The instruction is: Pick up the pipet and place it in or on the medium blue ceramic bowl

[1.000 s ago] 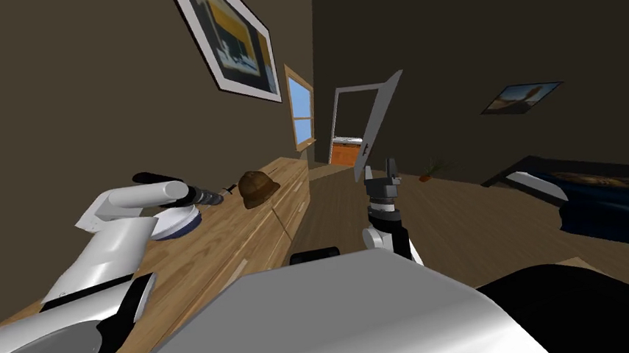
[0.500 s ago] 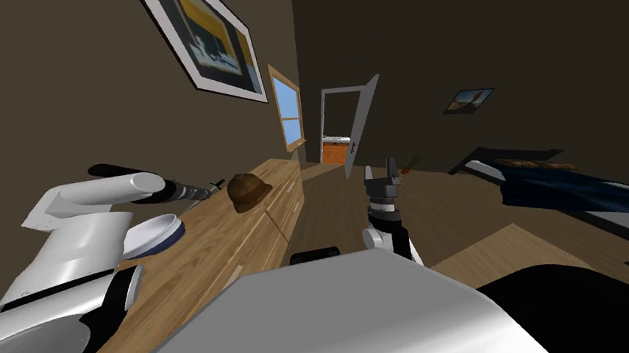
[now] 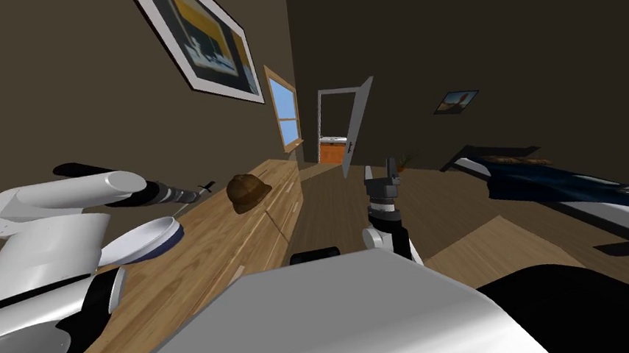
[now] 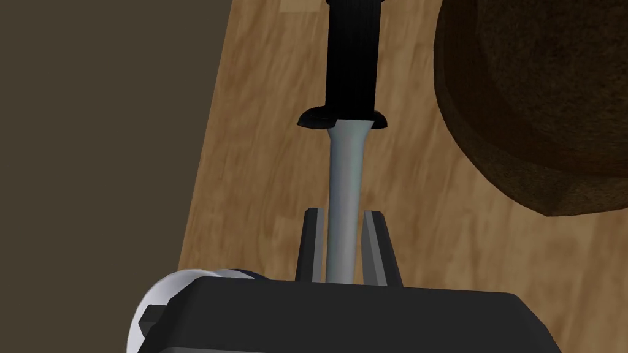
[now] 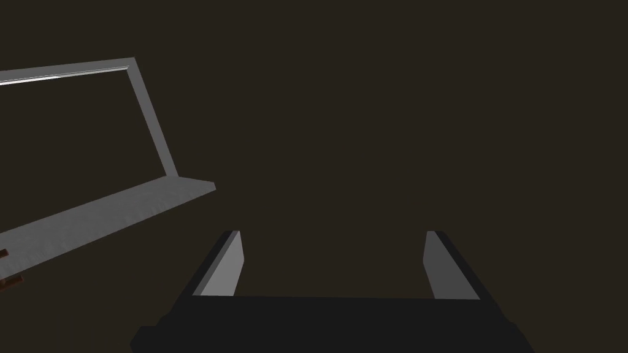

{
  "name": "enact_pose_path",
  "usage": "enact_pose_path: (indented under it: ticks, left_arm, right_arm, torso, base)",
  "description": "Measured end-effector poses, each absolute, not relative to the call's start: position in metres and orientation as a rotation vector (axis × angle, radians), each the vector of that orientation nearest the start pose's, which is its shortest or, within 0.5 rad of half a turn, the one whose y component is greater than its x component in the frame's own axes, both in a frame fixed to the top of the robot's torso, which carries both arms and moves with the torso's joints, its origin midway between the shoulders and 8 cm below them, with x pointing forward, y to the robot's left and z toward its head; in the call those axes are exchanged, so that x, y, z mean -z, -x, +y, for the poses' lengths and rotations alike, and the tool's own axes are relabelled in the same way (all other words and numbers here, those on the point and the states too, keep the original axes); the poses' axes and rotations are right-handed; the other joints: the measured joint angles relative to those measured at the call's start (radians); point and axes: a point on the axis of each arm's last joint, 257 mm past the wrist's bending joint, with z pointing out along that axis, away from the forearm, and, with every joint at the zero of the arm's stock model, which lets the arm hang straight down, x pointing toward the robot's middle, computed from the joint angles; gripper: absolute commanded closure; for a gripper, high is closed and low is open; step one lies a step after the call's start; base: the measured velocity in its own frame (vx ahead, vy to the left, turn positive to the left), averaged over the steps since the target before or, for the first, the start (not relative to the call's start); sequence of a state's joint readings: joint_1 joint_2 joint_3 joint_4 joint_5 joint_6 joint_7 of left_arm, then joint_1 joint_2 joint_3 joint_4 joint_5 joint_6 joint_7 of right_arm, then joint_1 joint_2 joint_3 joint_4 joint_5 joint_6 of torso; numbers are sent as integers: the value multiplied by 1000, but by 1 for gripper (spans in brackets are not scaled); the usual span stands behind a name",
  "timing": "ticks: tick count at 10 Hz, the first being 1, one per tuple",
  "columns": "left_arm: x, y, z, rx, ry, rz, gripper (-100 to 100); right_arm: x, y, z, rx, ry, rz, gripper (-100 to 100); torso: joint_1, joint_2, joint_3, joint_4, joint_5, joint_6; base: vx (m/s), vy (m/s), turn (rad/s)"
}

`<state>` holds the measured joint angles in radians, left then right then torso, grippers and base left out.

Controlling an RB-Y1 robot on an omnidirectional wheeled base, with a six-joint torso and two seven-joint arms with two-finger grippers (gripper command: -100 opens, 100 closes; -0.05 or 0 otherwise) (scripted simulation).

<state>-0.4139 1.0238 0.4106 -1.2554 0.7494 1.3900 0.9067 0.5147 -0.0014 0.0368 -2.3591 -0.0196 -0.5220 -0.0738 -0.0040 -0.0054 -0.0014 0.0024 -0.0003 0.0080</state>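
Note:
My left gripper [image 4: 343, 245] is shut on the pipet [image 4: 345, 178], a pale grey stem with a black flange and black grip that points away from the hand. In the head view the pipet [image 3: 198, 192] juts out past the left gripper [image 3: 186, 195], held above the wooden top. The bowl [image 3: 141, 240], white inside and dark blue outside, sits on that top just below my left forearm; its rim [image 4: 160, 293] peeks out beside the gripper body. My right gripper [image 3: 381, 170] is raised over the floor in front of me, open [image 5: 331, 263] and empty.
A brown hat [image 3: 246, 191] lies on the long wooden cabinet top [image 3: 231, 239], close past the pipet's end [image 4: 539, 104]. A dark wall runs along the cabinet's far side. A bed with blue covers [image 3: 566, 186] stands at the right, and an open door [image 3: 356, 132] at the room's end.
My view has swung, sliding the room and bowl across the picture. The left arm has drawn back toward me with the pipet in its grip. The right arm stays put.

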Motion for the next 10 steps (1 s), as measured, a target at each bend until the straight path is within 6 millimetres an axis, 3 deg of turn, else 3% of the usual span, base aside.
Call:
enact_pose_path:
  ticks: [4,7,10]
  left_arm:
    - [115,-433,665,718,2682,320,100]
    - [126,-402,680,625,2705,315,100]
    - [123,-371,698,528,2727,313,100]
  right_arm:
    - [-58,-323,-267,-1436,-628,521,0]
    - [-58,-323,-267,-1436,-628,521,0]
    - [-58,-323,-267,-1436,-628,521,0]
  torso:
    - [4,1,0,0,1,-1]
    - [3,0,0,-1,1,0]
    - [3,0,0,-1,1,0]
  base:
    - [-15,71,-43]
    - [-17,66,-36]
    - [-16,73,-27]
